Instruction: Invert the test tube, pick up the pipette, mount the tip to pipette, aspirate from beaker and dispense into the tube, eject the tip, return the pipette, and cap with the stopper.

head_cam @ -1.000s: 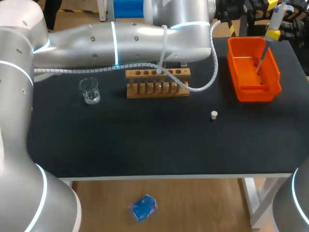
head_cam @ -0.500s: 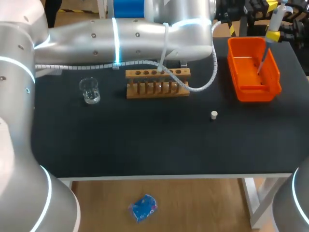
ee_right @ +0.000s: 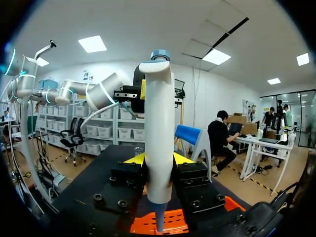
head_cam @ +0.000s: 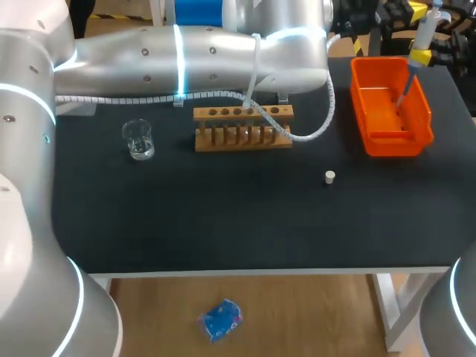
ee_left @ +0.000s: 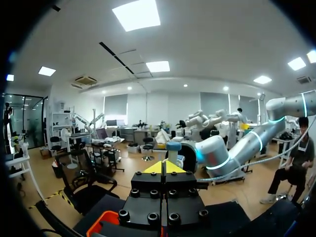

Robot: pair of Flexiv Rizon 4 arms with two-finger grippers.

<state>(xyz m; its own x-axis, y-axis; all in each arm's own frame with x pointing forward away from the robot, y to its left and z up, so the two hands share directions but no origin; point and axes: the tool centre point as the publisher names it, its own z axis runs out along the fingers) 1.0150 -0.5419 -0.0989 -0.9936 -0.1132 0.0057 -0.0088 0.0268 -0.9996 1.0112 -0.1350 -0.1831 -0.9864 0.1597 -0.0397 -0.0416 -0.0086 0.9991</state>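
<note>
A white pipette [ee_right: 159, 138] with a blue cap stands upright between the yellow fingertips of my right gripper [ee_right: 159, 159], which is shut on it. In the head view the pipette [head_cam: 424, 30] hangs over the orange bin [head_cam: 387, 145] at the back right, its thin tip [head_cam: 402, 95] pointing down into the bin. My left gripper [ee_left: 163, 167] is shut and holds nothing; it sits high behind the table. The wooden tube rack [head_cam: 243, 128] stands mid-table, the glass beaker [head_cam: 138, 139] to its left, and the small white stopper [head_cam: 329, 176] to its front right. I cannot make out the test tube.
My left arm [head_cam: 186, 56] stretches across the back of the table above the rack, and its white cable [head_cam: 309, 134] droops over the rack's right end. A corner of the orange bin [ee_left: 101, 219] shows below the left gripper.
My left arm has shifted a little toward the back of the table. The pipette and right gripper have barely moved.
</note>
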